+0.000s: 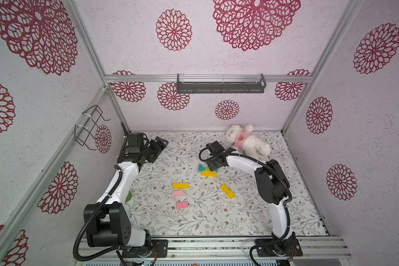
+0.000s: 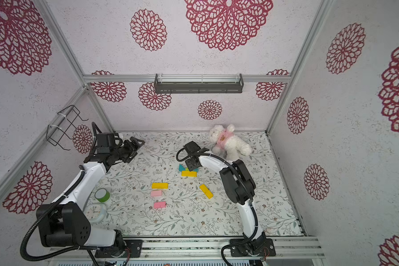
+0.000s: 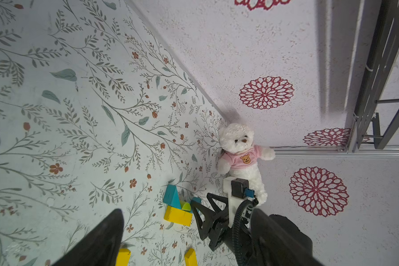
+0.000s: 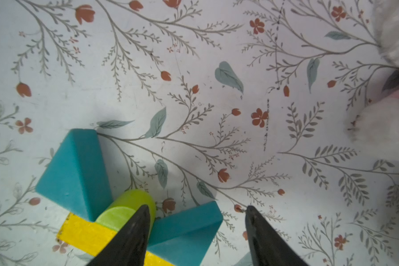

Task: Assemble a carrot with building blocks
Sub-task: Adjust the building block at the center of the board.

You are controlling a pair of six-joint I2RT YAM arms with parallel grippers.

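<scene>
Building the carrot's leafy top: right tool half open, empty, astride a teal triangular block
It lies beside a lime-green rounded piece and yellow rectangular bar at mid tabletop; fingertip contact unclear. Next, probably: lift clear, fetch a loose yellow bar

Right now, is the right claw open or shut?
Open: the right claw straddles a teal triangle, fingers apart, gap at one side.
</scene>
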